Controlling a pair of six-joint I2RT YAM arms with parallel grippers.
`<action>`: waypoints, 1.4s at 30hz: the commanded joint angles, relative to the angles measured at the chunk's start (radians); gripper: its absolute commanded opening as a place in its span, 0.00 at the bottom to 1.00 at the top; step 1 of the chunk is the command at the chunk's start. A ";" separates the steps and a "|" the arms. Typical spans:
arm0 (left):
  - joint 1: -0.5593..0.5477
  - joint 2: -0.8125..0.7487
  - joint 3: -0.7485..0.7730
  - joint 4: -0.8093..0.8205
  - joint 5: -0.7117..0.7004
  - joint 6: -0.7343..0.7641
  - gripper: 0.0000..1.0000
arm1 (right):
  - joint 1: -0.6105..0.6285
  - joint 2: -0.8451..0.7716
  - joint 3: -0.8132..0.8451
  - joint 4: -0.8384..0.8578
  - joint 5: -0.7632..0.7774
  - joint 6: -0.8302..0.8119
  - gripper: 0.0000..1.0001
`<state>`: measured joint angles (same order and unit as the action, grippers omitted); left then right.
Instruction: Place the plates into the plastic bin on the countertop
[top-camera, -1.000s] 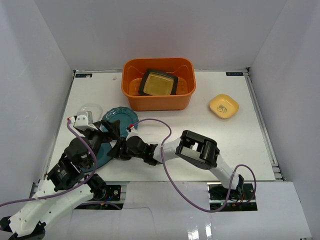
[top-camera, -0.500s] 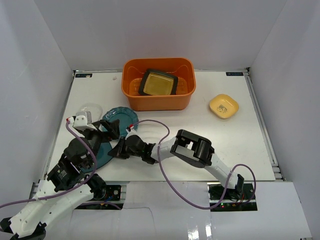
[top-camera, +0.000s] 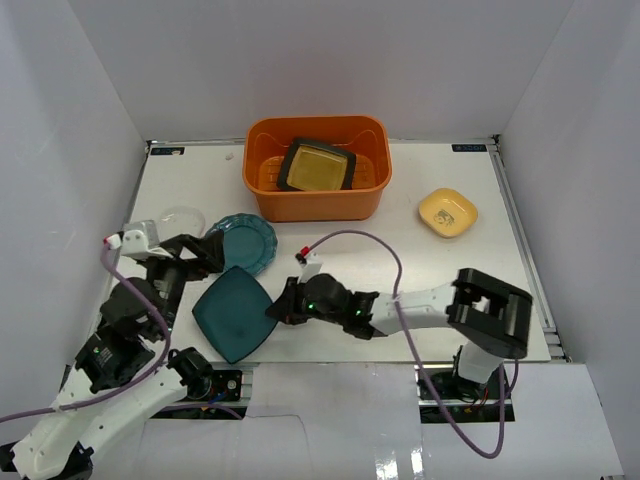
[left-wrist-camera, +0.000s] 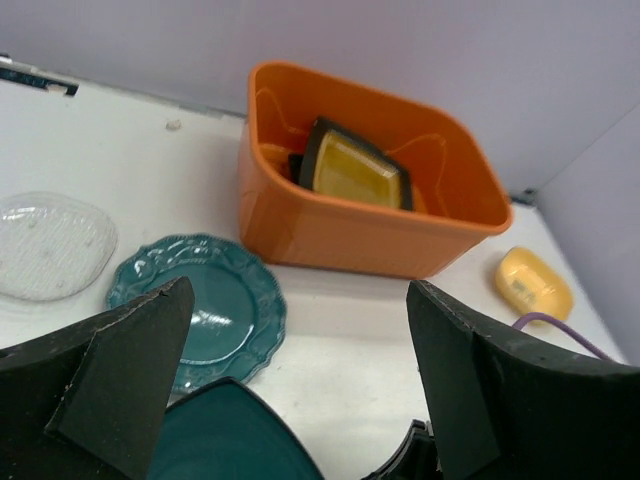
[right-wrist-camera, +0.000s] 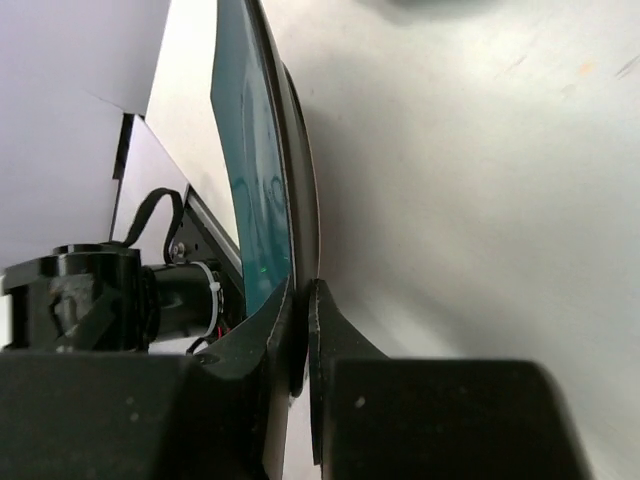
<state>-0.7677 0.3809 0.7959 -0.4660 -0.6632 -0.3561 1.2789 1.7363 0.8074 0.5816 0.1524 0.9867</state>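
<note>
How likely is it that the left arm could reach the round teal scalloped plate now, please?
Probably yes: the open left gripper hangs near the round teal scalloped plate, whose top is bare. The square teal plate pinched by the right gripper crowds only its near edge.

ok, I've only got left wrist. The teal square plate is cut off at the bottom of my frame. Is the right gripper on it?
Observer: Yes. The right wrist view shows the right gripper shut on the rim of the teal square plate, one finger on each face.
Operator: Where on the table is it?
Observer: In the top view it's at the front left of the countertop, and its near corner reaches the front edge.
</note>
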 joint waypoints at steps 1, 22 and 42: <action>0.004 -0.005 0.138 0.001 -0.010 0.011 0.98 | -0.094 -0.263 -0.008 0.098 0.041 -0.102 0.08; 0.004 0.107 -0.084 -0.076 0.168 -0.398 0.98 | -0.829 -0.083 0.657 -0.230 -0.281 -0.112 0.08; 0.085 0.329 -0.408 0.033 0.108 -0.742 0.98 | -0.897 0.220 0.811 -0.379 -0.396 -0.111 0.08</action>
<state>-0.7341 0.6930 0.4091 -0.4812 -0.5243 -1.0424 0.3904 1.9903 1.6051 0.0273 -0.1955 0.8555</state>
